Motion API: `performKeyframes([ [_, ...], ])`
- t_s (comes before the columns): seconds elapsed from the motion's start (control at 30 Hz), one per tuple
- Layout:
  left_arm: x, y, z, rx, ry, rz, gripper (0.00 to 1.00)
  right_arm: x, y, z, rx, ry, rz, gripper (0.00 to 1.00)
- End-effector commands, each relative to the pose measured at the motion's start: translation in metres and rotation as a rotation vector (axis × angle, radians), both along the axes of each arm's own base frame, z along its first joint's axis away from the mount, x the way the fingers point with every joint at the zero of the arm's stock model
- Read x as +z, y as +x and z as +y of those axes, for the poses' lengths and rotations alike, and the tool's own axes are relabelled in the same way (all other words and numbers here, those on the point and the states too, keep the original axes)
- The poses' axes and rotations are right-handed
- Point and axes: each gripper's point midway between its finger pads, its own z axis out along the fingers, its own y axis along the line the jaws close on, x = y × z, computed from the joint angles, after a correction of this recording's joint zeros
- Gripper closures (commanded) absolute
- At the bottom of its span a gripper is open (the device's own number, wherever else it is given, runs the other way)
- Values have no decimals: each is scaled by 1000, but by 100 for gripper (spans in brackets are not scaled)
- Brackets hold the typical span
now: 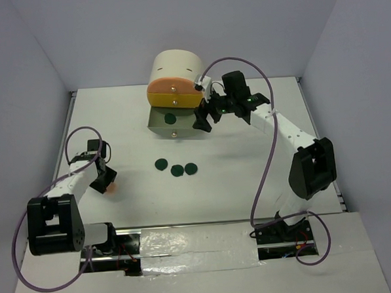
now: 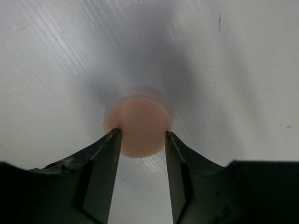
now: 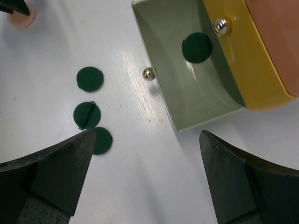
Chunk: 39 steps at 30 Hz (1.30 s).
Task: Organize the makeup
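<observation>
The peach round puff (image 2: 138,119) lies on the white table at the left, also in the top view (image 1: 111,186) and the right wrist view (image 3: 22,18). My left gripper (image 2: 142,134) (image 1: 104,179) is low at the table, its fingertips half open and closing around the puff. Three dark green discs (image 1: 177,168) (image 3: 89,78) lie in a row mid-table. A fourth disc (image 1: 170,118) (image 3: 196,47) lies in the open grey-green drawer (image 3: 187,100). My right gripper (image 1: 204,120) (image 3: 147,135) is wide open and empty over the table beside that drawer. Sticks, palettes and the pinkish square are out of view.
The cream drum-shaped cabinet (image 1: 175,67) stands at the back centre, its orange drawer (image 1: 173,88) and yellow drawer (image 1: 175,101) shut above the pulled-out drawer (image 1: 156,125). Grey walls enclose the table on three sides.
</observation>
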Motion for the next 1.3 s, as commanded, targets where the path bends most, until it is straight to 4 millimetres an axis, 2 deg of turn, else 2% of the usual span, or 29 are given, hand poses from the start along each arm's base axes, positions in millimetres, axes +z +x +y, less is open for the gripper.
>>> performKeyframes([
  [0.0, -4, 17, 7, -20, 5, -30, 47, 25, -6, -8, -5, 51, -27, 0],
  [0.13, -16, 15, 5, -25, -17, -12, 61, 24, -7, -16, -25, 61, -15, 0],
  [0.4, -40, 5, 0, -49, -51, 35, 77, 21, -13, -24, -40, 67, 3, 0],
  [0.47, -40, 4, -4, -60, -69, 36, 84, 21, -14, -26, -43, 65, 5, 0],
  [0.53, -30, 11, -6, -78, -74, -5, 91, 21, -16, -27, -41, 61, 5, 0],
  [0.57, -23, 16, -8, -91, -88, -35, 94, 21, -17, -29, -43, 60, 7, 0],
  [0.6, -7, 26, -9, -118, -83, -97, 100, 20, -18, -30, -41, 59, 9, 0],
  [0.67, 13, 39, -17, -171, -102, -178, 100, 19, -21, -32, -35, 58, 12, 1],
  [0.7, 33, 50, -19, -197, -100, -254, 100, 18, -22, -32, -31, 58, 16, 2],
  [0.83, 90, 89, -49, -387, -167, -537, 100, 6, -32, -32, -4, 53, 38, 9],
  [0.93, 125, 104, -83, -515, -245, -692, 100, -3, -39, -33, 15, 51, 58, 23],
  [0.97, 139, 113, -90, -543, -243, -760, 100, -6, -42, -32, 21, 50, 65, 34],
  [1.0, 150, 118, -104, -582, -263, -801, 100, -10, -45, -33, 22, 47, 74, 40],
  [1.03, 160, 122, -117, -623, -278, -837, 100, -12, -46, -34, 22, 47, 77, 45],
  [1.07, 160, 126, -125, -638, -290, -841, 100, -14, -48, -34, 24, 46, 82, 54],
  [1.1, 180, 138, -134, -670, -287, -919, 100, -15, -48, -34, 24, 47, 83, 58],
  [1.13, 186, 141, -151, -713, -302, -938, 100, -17, -50, -35, 22, 46, 90, 61],
  [1.17, 182, 149, -158, -720, -309, -926, 100, -17, -51, -36, 21, 45, 90, 67],
  [1.2, 199, 157, -171, -746, -311, -968, 100, -20, -52, -36, 21, 42, 96, 70],
  [1.23, 191, 165, -177, -749, -317, -949, 100, -19, -53, -36, 21, 42, 96, 72],
  [1.27, 204, 174, -182, -752, -317, -976, 100, -20, -54, -36, 20, 40, 101, 77],
])
